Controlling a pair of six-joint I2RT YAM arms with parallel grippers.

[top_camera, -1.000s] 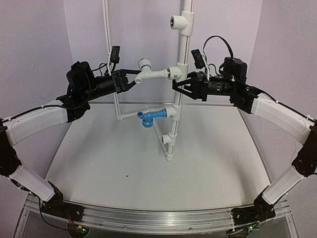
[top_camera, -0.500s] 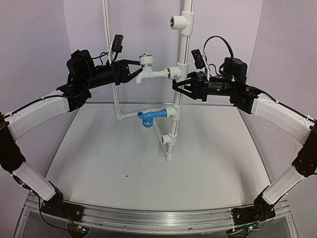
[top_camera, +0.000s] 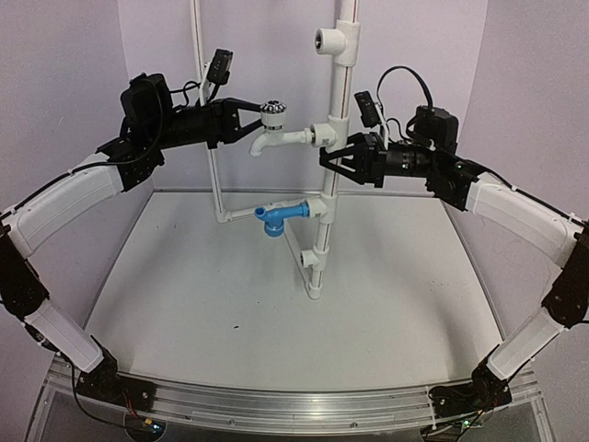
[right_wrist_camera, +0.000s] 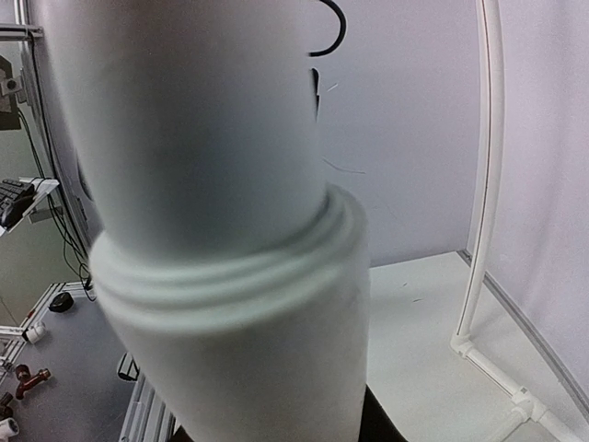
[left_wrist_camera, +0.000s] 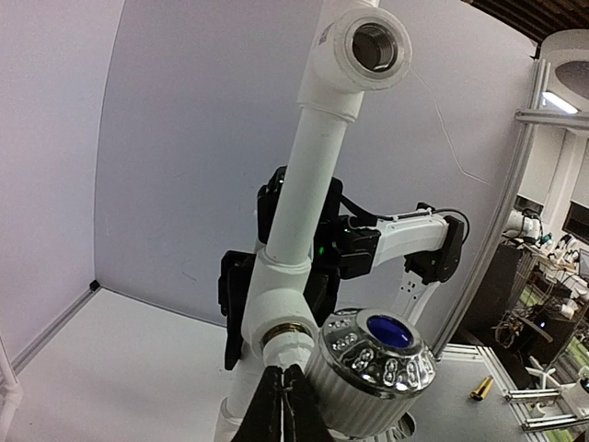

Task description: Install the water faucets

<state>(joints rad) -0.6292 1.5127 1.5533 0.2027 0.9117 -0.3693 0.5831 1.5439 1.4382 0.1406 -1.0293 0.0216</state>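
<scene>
The white faucet (top_camera: 281,138), with a chrome knob on top, sticks out to the left of a T fitting (top_camera: 324,133) on the upright white pipe (top_camera: 342,92). Its spout points down. My left gripper (top_camera: 256,124) is shut on it beside the knob. In the left wrist view the fingertips (left_wrist_camera: 283,387) are pressed together at the faucet's stem (left_wrist_camera: 290,354), left of the knob (left_wrist_camera: 382,359). The blue faucet (top_camera: 281,217) sits in a lower fitting, spout up. My right gripper (top_camera: 331,158) is shut on the upright pipe, which fills the right wrist view (right_wrist_camera: 230,230).
An open T fitting (top_camera: 329,39) tops the upright pipe and also shows in the left wrist view (left_wrist_camera: 368,46). Another fitting (top_camera: 308,260) sits near the pipe's foot. A thin white frame tube (top_camera: 207,92) stands behind the left gripper. Purple walls close in the table.
The white faucet has turned in its fitting: its spout mouth pointed toward the top camera one second ago, now the knob is up and the spout down. My left wrist rolled and rose with it. The right arm held still.
</scene>
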